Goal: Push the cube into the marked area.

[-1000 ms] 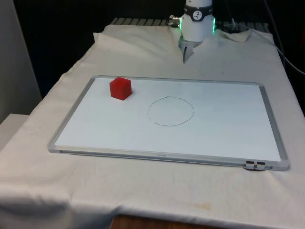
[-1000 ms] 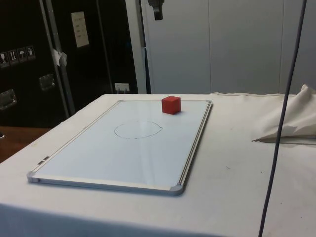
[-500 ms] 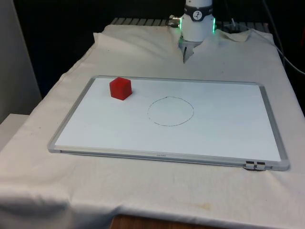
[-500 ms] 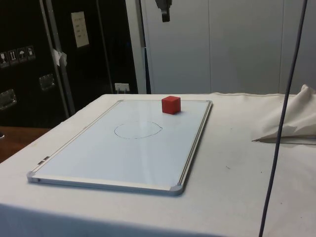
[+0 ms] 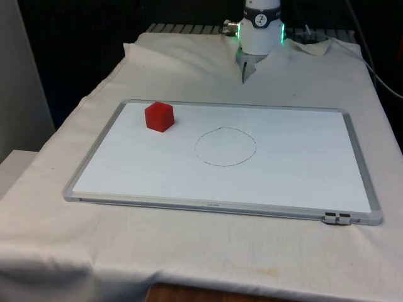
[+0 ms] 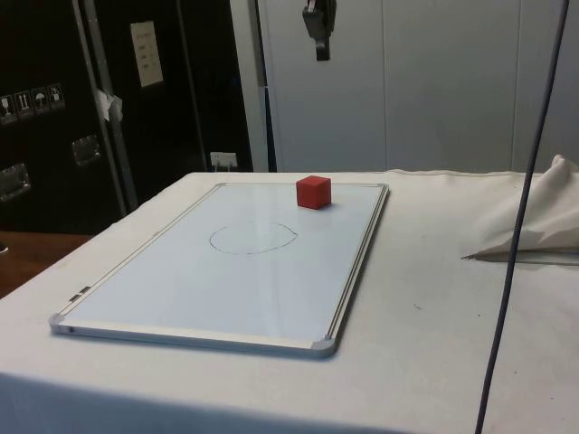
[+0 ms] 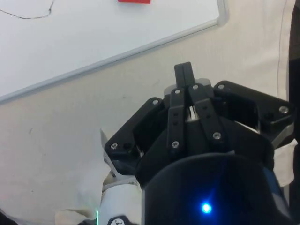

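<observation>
Near whiteboard (image 5: 296, 182) corner (probably): cube (image 5: 159, 116).

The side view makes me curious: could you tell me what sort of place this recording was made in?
Probably a robotics lab bench. A white-clothed table carries a flat metal-framed whiteboard with a hand-drawn circle and a small red cube; dark cabinets stand behind.

A white cloth (image 5: 208, 251) covers the table; beside it stand dark cabinets (image 6: 118, 99) and a pale wall (image 6: 434, 81).
</observation>
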`<state>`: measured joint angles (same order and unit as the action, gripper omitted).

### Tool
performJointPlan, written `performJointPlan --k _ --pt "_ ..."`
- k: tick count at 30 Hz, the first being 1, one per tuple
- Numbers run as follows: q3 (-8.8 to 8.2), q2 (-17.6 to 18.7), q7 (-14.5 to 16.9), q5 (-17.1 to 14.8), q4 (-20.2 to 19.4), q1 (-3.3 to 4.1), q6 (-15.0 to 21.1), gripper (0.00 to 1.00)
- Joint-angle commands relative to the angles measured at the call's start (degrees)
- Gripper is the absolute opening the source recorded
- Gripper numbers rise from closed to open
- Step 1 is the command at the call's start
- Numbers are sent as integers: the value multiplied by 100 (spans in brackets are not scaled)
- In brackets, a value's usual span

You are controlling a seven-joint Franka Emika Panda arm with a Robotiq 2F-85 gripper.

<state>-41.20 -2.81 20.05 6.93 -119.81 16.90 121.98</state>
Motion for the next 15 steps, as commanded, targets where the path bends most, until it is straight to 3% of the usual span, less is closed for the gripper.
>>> performJointPlan --k 1,3,13,14,15 --pt "-23 17 -17 17 -74 -17 132 0" --pt "-40 11 -6 0 -97 0 109 0" --pt "-241 338 -126 -183 -504 -29 814 0" --pt "-229 286 -115 -120 -464 -11 699 0" --pt "-258 378 -126 -212 -521 -29 871 0"
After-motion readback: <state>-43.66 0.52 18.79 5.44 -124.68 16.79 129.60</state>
